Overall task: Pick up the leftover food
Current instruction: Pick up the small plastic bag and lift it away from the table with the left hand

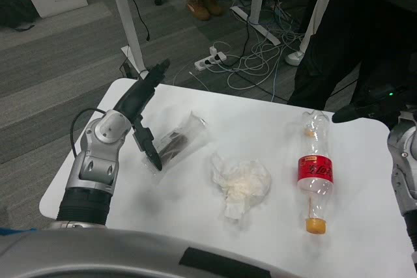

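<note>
The leftover food (174, 142) is a dark brown piece inside a clear plastic bag, lying on the white table (195, 226) left of centre. My left hand (144, 105) hovers just left of the bag. Its fingers (154, 76) stretch away toward the far edge. One finger reaches down to the bag's near left end, and I cannot tell whether it touches; nothing is gripped. My right hand (368, 107) hangs over the table's far right corner, fingers stretched leftward and holding nothing. It is hard to read against dark clothing.
A crumpled white tissue (241, 185) lies mid-table. To its right lies a clear bottle (315, 172) with a red label and an orange cap. A person in black (355, 37) stands at the far right edge. Cables and a power strip (212, 56) cover the floor beyond.
</note>
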{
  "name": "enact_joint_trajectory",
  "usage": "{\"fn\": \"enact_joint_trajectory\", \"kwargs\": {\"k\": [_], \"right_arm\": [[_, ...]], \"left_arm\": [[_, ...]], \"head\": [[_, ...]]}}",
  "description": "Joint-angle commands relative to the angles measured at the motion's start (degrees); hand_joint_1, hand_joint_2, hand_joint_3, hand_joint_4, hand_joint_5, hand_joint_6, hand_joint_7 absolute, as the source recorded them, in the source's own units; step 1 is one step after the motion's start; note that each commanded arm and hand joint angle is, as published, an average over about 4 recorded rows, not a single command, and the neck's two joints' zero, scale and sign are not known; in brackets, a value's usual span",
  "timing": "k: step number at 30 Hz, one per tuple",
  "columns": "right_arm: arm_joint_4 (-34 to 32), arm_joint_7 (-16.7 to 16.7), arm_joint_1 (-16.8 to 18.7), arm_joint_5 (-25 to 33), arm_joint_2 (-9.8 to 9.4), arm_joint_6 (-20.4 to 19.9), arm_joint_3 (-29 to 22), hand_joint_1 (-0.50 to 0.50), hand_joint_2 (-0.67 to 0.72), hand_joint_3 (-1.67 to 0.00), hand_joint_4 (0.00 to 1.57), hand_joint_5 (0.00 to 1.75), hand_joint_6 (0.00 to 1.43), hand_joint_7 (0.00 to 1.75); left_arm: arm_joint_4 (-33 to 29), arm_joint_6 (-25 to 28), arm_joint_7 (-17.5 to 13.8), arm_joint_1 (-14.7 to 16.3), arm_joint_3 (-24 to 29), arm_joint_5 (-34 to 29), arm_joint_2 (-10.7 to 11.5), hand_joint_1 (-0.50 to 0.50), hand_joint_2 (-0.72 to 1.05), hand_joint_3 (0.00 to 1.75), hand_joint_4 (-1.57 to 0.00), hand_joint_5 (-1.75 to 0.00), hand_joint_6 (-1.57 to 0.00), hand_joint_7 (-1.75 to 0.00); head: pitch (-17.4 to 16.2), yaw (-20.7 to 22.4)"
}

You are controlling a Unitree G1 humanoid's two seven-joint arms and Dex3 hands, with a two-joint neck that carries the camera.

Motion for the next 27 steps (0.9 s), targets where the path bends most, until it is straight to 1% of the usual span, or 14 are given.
{"fn": "enact_joint_trajectory", "kwargs": {"k": [1,6,8,11,14,18,20,22,25,27], "right_arm": [[0.62,-0.12,0.15,1.35,-0.64,-0.62,0.48,-0.42,0.66,0.0,0.0,0.0,0.0,0.0],[0.8,-0.12,0.41,1.87,-0.64,-0.53,0.7,-0.42,0.66,0.0,0.0,0.0,0.0,0.0],[0.88,-0.07,0.59,2.01,-0.64,-0.53,0.74,-0.42,0.66,0.0,0.0,0.0,0.0,0.0],[0.88,-0.03,0.88,2.42,-0.64,-0.53,0.87,-0.42,0.66,0.0,0.0,0.0,0.0,0.0],[0.97,0.02,1.03,2.93,-0.64,-0.53,1.09,-0.42,0.66,0.0,0.0,0.0,0.0,0.0],[1.32,0.06,1.12,3.37,-0.64,-0.53,1.4,-0.42,0.66,0.0,0.0,0.0,0.0,0.0],[1.46,0.1,1.16,3.5,-0.68,-0.53,1.67,-0.42,0.66,0.0,0.0,0.0,0.0,0.0],[1.68,0.19,1.16,3.72,-0.81,-0.53,2.02,-0.42,0.66,0.0,0.0,0.0,0.0,0.0],[2.16,0.39,1.14,4.42,-0.92,-0.53,2.72,-0.42,0.66,0.0,0.0,0.0,0.0,0.0],[2.36,0.5,1.12,4.86,-0.97,-0.51,3.09,-0.42,0.66,0.0,0.0,0.0,0.0,0.0]], "left_arm": [[0.13,1.55,-0.27,1.2,-2.59,1.96,1.24,-0.5,-0.46,0.0,0.0,0.0,0.0,0.0],[0.13,3.31,-0.27,2.25,-5.45,3.23,2.17,-0.5,-0.46,0.0,0.0,0.0,0.0,0.0],[0.13,5.15,-0.31,2.96,-7.16,3.28,2.56,-0.5,-0.46,0.0,0.0,0.0,0.0,0.0],[0.09,7.66,-0.4,4.12,-9.6,3.43,2.78,-0.5,-0.46,0.0,0.0,0.0,0.0,0.0],[0.09,9.02,-0.79,5.2,-10.46,4.24,2.78,-0.5,-0.46,0.0,0.0,0.0,0.0,0.0],[-1.01,11.74,-2.29,6.6,-10.42,8.73,2.96,-0.5,-0.46,0.0,0.0,0.0,0.0,0.0],[-2.5,14.38,-2.82,7.26,-10.81,12.02,3.44,-0.5,-0.46,0.0,0.0,0.0,0.0,0.0],[-3.86,16.89,-3.21,7.83,-11.65,14.84,3.97,-0.5,-0.46,0.0,0.0,0.0,0.0,0.0],[-4.79,18.53,-3.96,8.56,-13.47,18.35,4.56,-0.5,-0.46,0.0,0.0,0.0,0.0,0.0],[-4.96,19.48,-4.46,8.93,-15.03,20.7,4.8,-0.5,-0.41,0.0,0.0,0.0,0.0,0.0]], "head": [[0.25,0.08],[0.36,0.02],[0.3,-0.01],[0.27,-0.1],[0.25,-0.04],[0.16,0.23],[0.06,0.38],[-0.15,0.49],[-0.52,0.77],[-0.62,0.85]]}}
